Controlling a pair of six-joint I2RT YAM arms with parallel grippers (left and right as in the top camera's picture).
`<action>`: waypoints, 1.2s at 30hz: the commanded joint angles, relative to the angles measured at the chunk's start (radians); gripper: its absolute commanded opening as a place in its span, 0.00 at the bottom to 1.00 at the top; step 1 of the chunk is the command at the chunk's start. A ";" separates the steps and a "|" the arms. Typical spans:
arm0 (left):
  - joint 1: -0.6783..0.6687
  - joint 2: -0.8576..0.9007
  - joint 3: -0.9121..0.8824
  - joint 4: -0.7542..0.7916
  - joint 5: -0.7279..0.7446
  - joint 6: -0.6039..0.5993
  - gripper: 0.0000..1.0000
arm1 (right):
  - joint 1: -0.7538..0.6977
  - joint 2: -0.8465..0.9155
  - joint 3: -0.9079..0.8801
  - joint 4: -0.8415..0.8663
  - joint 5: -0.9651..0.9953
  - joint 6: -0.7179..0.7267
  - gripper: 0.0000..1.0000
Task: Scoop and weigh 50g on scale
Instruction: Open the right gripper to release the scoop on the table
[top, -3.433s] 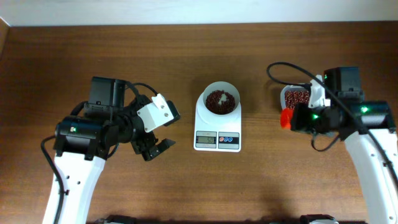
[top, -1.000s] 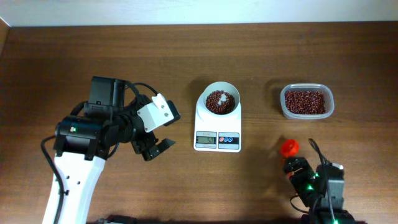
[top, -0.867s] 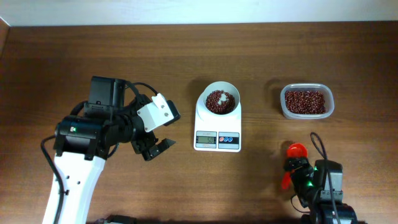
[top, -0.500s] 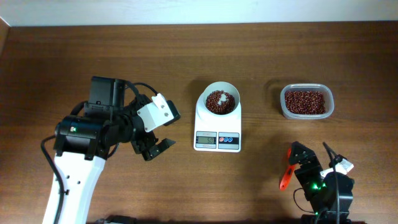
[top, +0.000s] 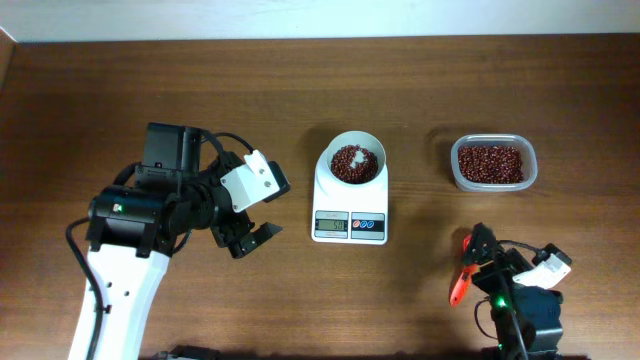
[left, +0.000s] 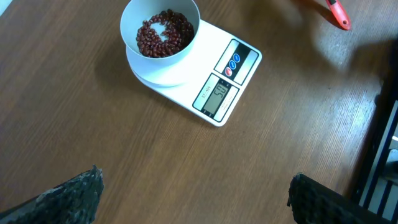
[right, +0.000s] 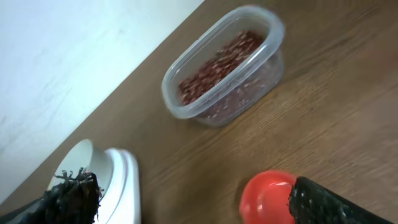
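Observation:
The white scale (top: 348, 207) stands mid-table, and its round bowl (top: 355, 160) holds dark red-brown beans (top: 354, 163). My left wrist view shows the scale (left: 211, 81), the bowl's beans (left: 163, 38) and a lit display. The orange scoop (top: 461, 277) lies at the front right beside my right gripper (top: 515, 255). That gripper is open. In the right wrist view the scoop's bowl (right: 266, 198) sits against the inner side of one finger (right: 329, 206); I cannot tell if they touch. My left gripper (top: 260, 210) hangs open left of the scale, holding nothing.
A clear plastic tub (top: 492, 163) of beans stands at the back right; the right wrist view shows the tub (right: 224, 74) beyond the scoop. The table's front edge lies close behind the right arm. The scoop's handle tip (left: 337, 12) shows in the left wrist view.
The right arm has left the tub and drawn back to the front right, turning its wrist. The scoop now shows as a thin orange handle by the dark finger. The left arm is unmoved.

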 joint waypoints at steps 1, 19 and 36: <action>0.004 -0.004 0.007 0.000 0.007 0.005 0.99 | -0.029 -0.011 -0.008 0.003 0.024 -0.112 0.99; 0.004 -0.004 0.007 0.000 0.007 0.005 0.99 | -0.079 -0.011 -0.124 0.383 -0.104 -0.539 0.99; 0.004 -0.004 0.007 0.000 0.007 0.005 0.99 | -0.082 -0.009 -0.124 0.384 -0.104 -0.538 0.99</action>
